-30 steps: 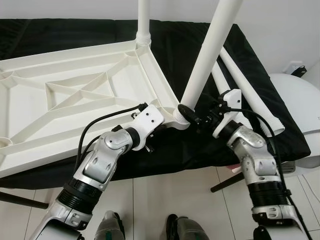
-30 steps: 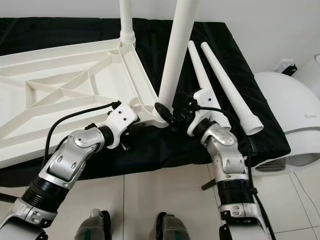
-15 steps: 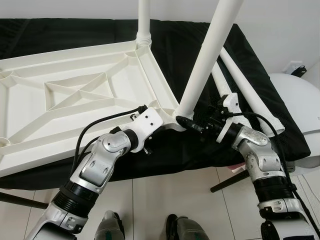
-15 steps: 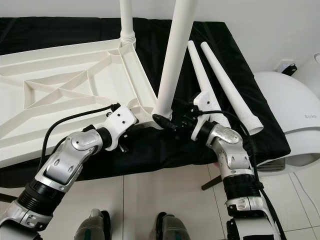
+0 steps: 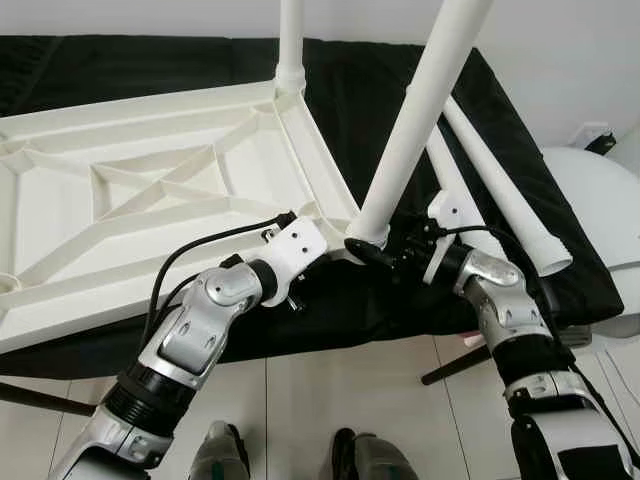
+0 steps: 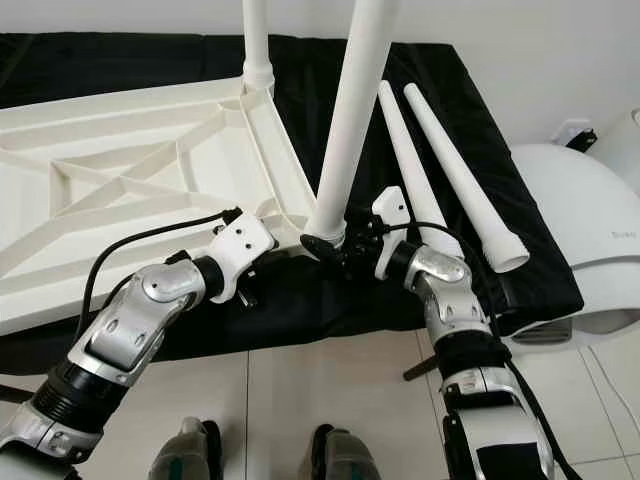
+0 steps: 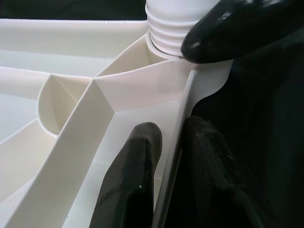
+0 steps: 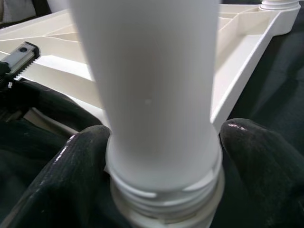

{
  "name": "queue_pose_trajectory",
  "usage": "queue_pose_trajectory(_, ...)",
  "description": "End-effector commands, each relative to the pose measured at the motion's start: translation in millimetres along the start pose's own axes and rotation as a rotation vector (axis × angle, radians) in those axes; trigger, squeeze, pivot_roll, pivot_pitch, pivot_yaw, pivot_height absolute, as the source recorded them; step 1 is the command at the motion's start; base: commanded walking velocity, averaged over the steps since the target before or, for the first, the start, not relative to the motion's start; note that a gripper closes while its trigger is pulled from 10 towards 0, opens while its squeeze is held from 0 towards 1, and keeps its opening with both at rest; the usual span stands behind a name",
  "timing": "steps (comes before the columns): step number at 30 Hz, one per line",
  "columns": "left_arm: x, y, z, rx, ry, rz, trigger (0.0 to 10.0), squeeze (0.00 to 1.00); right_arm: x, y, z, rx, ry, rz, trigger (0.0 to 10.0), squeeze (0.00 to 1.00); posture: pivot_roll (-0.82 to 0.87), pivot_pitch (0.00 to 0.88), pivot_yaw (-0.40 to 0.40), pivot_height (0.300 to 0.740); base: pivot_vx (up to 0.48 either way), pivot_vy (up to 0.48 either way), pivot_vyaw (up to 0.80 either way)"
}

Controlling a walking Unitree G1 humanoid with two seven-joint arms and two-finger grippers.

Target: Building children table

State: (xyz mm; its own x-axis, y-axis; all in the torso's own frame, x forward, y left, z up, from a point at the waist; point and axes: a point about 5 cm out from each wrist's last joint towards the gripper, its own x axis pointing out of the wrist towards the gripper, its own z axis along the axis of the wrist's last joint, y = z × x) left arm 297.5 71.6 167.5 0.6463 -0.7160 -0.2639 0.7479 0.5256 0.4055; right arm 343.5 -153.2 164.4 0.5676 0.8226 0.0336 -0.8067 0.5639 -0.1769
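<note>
A white tabletop [image 5: 150, 200] lies upside down on a black cloth. One white leg [image 5: 291, 40] stands upright at its far corner. A second white leg [image 5: 420, 110] leans over the near corner, its threaded base at the corner socket [image 7: 166, 28]. My right gripper [image 5: 372, 250] is shut on this leg just above the thread, with a black finger [image 8: 76, 161] on each side of it. My left gripper [image 7: 166, 156] is shut on the tabletop's rim beside that corner, one finger [image 7: 128, 180] inside the rim and the other outside. Two loose legs [image 5: 500, 190] lie on the cloth to the right.
A white rounded appliance [image 5: 600, 200] stands at the right, beyond the cloth's edge. Below lies tiled floor with my feet [image 5: 225, 455] and a dark stand leg [image 5: 450, 365]. A wall socket [image 5: 590, 135] is at the far right.
My right wrist has swung in closer to the near corner and rolled. The held leg's base has stayed at the corner socket. My left arm has stayed put.
</note>
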Motion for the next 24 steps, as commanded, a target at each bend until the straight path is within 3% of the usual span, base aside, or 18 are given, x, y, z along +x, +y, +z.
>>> queue_pose_trajectory(1,-1.5,-11.1,-10.7,-0.005,0.052,-0.097,10.0,0.0,0.3,1.7,-6.1,0.007,0.016,0.013,10.0,0.0,0.09,0.194,-0.021,0.74,0.0,0.0,0.0)
queue_pose_trajectory(15,-1.7,-10.6,-9.5,-0.007,0.051,-0.092,10.0,0.0,11.7,0.6,-13.8,0.033,0.02,0.04,10.0,0.0,0.1,0.19,-0.022,0.74,0.0,0.0,0.0)
queue_pose_trajectory(16,-1.8,-10.7,-9.4,-0.007,0.051,-0.091,10.0,0.0,13.0,1.0,-14.6,0.036,0.02,0.045,8.0,0.0,0.1,0.189,-0.022,0.74,0.0,0.0,0.0)
queue_pose_trajectory(17,-1.9,-10.9,-9.4,-0.008,0.051,-0.091,10.0,0.0,13.9,0.9,-15.0,0.039,0.02,0.048,5.2,0.0,0.11,0.188,-0.022,0.74,0.0,0.0,0.0)
queue_pose_trajectory(18,-1.9,-10.9,-9.4,-0.008,0.051,-0.091,10.0,0.0,13.9,0.9,-15.0,0.039,0.02,0.048,5.2,0.0,0.11,0.188,-0.022,0.74,0.0,0.0,0.0)
queue_pose_trajectory(19,-2.2,-11.2,-9.3,-0.009,0.052,-0.091,10.0,0.0,15.5,-0.2,-15.0,0.044,0.02,0.045,4.0,0.0,0.11,0.188,-0.022,0.74,0.0,0.0,0.0)
queue_pose_trajectory(22,-2.3,-11.2,-9.2,-0.01,0.052,-0.091,10.0,0.0,17.5,-1.9,-15.0,0.048,0.018,0.042,4.0,0.0,0.11,0.188,-0.022,0.74,0.0,0.0,0.0)
queue_pose_trajectory(23,-2.4,-11.5,-9.2,-0.009,0.052,-0.091,10.0,0.0,17.9,-2.2,-14.4,0.046,0.012,0.041,3.5,0.0,0.11,0.183,-0.022,0.74,0.0,0.0,0.0)
queue_pose_trajectory(24,-2.5,-11.7,-9.2,-0.009,0.052,-0.091,10.0,0.0,18.5,-2.6,-14.2,0.046,0.008,0.04,5.1,0.0,0.11,0.182,-0.023,0.74,0.0,0.0,0.0)
